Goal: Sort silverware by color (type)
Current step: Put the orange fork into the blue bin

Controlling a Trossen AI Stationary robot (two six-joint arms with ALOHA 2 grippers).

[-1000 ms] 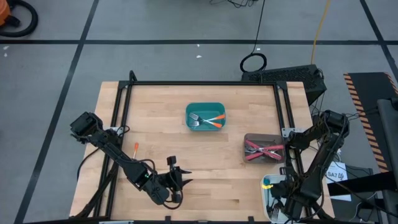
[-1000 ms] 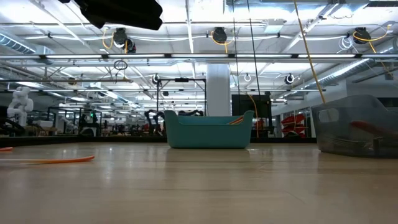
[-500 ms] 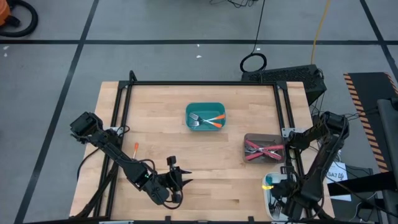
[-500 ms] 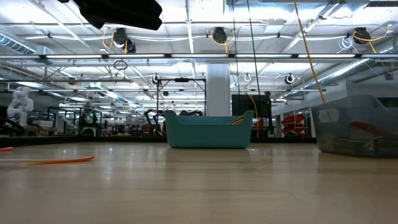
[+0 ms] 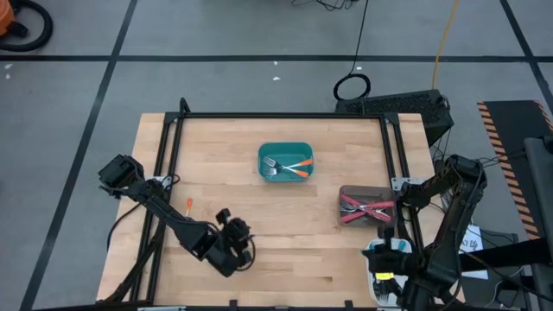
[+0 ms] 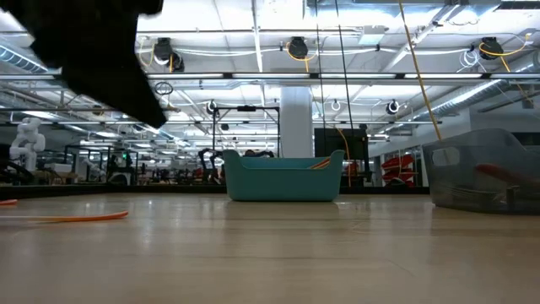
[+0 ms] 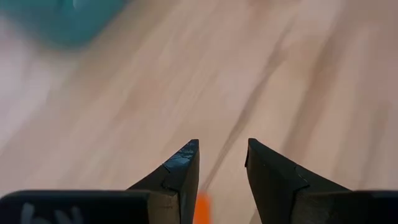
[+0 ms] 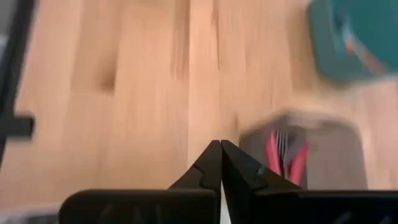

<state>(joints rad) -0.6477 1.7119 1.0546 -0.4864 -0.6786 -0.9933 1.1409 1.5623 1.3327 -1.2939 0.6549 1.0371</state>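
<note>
Silverware was already grouped — orange forks in the teal bin, red ones in the grey bin; my left gripper, fingers apart, neared the stray orange fork; my right gripper was moving, pinched together.

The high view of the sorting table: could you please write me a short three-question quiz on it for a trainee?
1. True or false: the grey bin holds red-handled forks.
2. What colour are the handles of the forks in the teal bin? A red, B orange, C light blue.
3. In the right wrist view, is the right gripper open or shut?

Key: 1 true. 2 B. 3 shut, the two fingers meet at their tips.
</note>
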